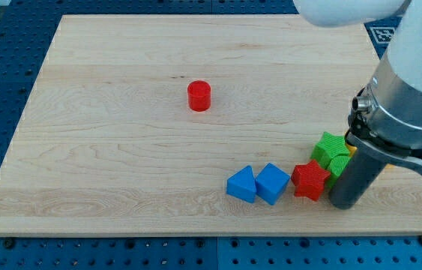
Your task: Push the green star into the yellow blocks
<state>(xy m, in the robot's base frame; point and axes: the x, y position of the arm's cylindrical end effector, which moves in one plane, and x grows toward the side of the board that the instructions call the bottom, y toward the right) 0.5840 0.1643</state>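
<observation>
Two green blocks sit touching at the view's lower right, an upper one (330, 145) and a lower one (338, 166). The upper one is the star. A thin yellow sliver (352, 149) shows just right of them; the arm hides the rest of the yellow blocks. My dark rod comes down right beside the lower green block, with my tip (343, 204) on the board just below and to its right.
A red star (309, 180) touches the lower green block on its left. A blue cube (273, 183) and a blue triangle (241, 184) lie left of it. A red cylinder (199, 96) stands alone near the board's middle. The board's bottom edge (211, 233) is close below my tip.
</observation>
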